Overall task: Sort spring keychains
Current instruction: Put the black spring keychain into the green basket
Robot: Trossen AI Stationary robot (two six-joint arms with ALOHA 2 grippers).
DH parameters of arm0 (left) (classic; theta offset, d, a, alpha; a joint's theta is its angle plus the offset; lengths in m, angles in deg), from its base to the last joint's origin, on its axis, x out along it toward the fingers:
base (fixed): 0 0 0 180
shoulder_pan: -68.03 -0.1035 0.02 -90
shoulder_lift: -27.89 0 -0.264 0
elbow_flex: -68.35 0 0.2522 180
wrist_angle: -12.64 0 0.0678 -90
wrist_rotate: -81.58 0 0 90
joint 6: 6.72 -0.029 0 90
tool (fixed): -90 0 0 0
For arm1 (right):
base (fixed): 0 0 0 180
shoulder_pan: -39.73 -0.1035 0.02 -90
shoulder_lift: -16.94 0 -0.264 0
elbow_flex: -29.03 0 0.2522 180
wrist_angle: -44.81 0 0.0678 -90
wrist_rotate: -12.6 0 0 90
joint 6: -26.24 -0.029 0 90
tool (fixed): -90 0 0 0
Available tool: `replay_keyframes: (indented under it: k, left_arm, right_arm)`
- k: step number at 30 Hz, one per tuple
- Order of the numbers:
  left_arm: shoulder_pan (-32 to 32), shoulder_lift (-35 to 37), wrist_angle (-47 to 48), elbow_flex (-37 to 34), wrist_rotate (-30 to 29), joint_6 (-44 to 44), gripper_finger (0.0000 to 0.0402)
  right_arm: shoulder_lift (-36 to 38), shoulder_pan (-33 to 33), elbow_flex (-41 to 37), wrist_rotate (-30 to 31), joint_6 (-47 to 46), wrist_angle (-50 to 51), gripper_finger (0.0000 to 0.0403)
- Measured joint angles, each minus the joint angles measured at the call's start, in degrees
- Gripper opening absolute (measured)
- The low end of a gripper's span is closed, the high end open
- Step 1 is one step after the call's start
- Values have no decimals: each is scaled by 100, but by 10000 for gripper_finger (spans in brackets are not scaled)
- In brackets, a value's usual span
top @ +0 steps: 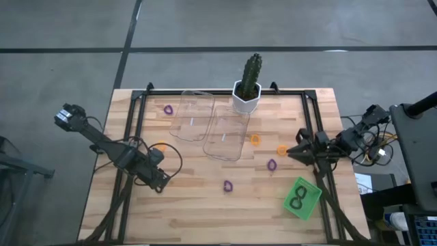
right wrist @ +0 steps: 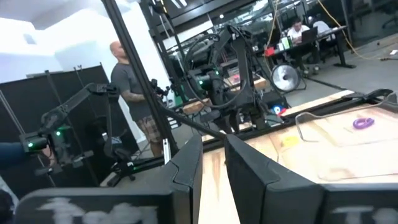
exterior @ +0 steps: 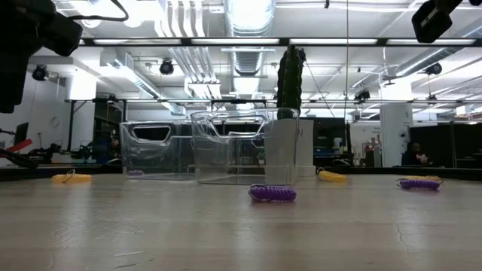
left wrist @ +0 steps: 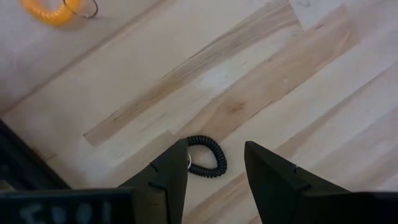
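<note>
My left gripper [top: 161, 182] [left wrist: 214, 163] points down over the table's near left part, open. A black spring keychain [left wrist: 207, 157] lies flat on the wood between its fingertips, close to one finger; whether it touches, I cannot tell. An orange keychain [left wrist: 55, 9] [top: 158, 146] lies just beyond. Purple keychains [top: 168, 109] [top: 272, 165] [top: 228, 185] and orange ones [top: 255, 139] [top: 281, 149] lie scattered on the table. Two black ones lie in a green tray [top: 308, 199]. My right gripper [top: 292, 152] [right wrist: 213, 143] waits level at the right side, open by a narrow gap.
Two clear plastic containers [top: 191, 116] [top: 227, 133] lie at the table's far middle. A potted cactus [top: 248, 85] stands beside them. A black frame [top: 140, 102] runs along the table's sides. A person [right wrist: 130, 87] stands beyond the table in the right wrist view.
</note>
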Motion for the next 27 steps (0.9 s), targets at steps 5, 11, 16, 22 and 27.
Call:
replay_keyframes:
  k: [5,11,16,22,27]
  left_arm:
    - [-4,0,2,0,-182,13,151]
    - [4,-121,-40,-275,-128,483,151]
    - [7,-384,-311,-705,629,809,151]
    - [15,-693,-900,-1098,1257,870,151]
    - [15,-815,-1148,-1101,1221,842,151]
  right_arm:
    - [-1,0,-62,2,-1,-16,63]
    - [-3,0,-42,0,21,-22,63]
    - [0,0,-14,0,17,-33,63]
    - [1,0,-14,0,1,-31,63]
    - [1,2,-14,10,1,-31,63]
